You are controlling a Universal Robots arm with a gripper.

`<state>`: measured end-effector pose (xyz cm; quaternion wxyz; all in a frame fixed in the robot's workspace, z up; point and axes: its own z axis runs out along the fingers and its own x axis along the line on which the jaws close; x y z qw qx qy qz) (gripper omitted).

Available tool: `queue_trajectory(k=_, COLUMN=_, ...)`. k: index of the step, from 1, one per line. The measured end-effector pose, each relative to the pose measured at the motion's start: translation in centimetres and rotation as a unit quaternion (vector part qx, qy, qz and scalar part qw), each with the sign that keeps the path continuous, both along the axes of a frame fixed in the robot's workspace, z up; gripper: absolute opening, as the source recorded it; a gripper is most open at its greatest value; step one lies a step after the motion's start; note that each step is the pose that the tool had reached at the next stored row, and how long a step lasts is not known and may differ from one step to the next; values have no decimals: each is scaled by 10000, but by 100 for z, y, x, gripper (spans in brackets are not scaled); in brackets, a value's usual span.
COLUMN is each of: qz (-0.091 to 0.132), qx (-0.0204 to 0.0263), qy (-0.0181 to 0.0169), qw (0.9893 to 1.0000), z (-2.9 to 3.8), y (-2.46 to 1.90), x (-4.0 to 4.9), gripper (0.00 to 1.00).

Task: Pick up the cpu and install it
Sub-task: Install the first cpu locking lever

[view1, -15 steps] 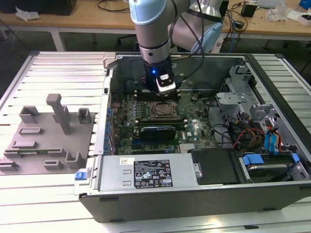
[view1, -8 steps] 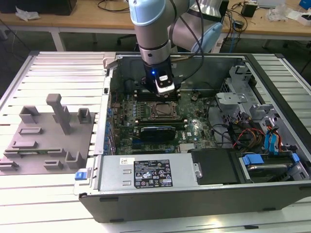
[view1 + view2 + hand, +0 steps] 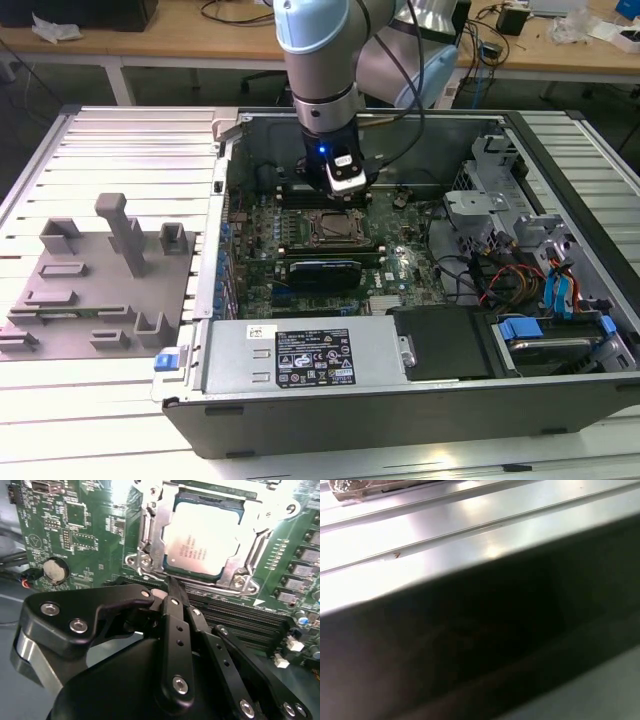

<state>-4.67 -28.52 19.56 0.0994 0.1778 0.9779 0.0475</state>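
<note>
The cpu (image 3: pixel 202 537), a flat square chip with a pale silver top, lies inside the metal-framed socket (image 3: pixel 150 535) on the green motherboard (image 3: pixel 75 525) in the second wrist view. The socket's frame stands around it and its edges look level. My gripper (image 3: pixel 170 585) hangs just beside the socket's edge, its black links converging to a shut tip with nothing in it. In the exterior view the gripper (image 3: pixel 345 185) hovers over the far side of the socket (image 3: pixel 330 228) inside the open computer case (image 3: pixel 330 420).
A grey fixture plate (image 3: pixel 95 290) with upright blocks lies at the exterior view's left. The power supply (image 3: pixel 300 355) sits at the case front, drive cages and cables (image 3: pixel 540 280) at the right. A coin battery (image 3: pixel 54 571) and memory slots (image 3: pixel 300 570) flank the socket.
</note>
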Motion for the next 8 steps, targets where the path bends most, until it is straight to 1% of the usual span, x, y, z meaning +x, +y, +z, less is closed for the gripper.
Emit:
queue_trajectory(k=1, qz=0, qx=13, qy=0, qw=10000, z=0, y=-1, x=8, gripper=11)
queue_trajectory(k=2, qz=0, qx=48, qy=-1, qw=10000, z=1, y=-1, x=14, gripper=11)
queue_trajectory(k=3, qz=1, qx=74, qy=0, qw=10000, z=1, y=0, x=17, gripper=11)
queue_trajectory(k=4, qz=0, qx=87, qy=1, qw=10000, z=1, y=0, x=17, gripper=11)
queue_trajectory(k=7, qz=0, qx=106, qy=-4, qw=9999, z=17, y=3, x=19, gripper=11)
queue_trajectory(k=8, qz=0, qx=108, qy=-7, qw=9999, z=40, y=4, x=21, gripper=11)
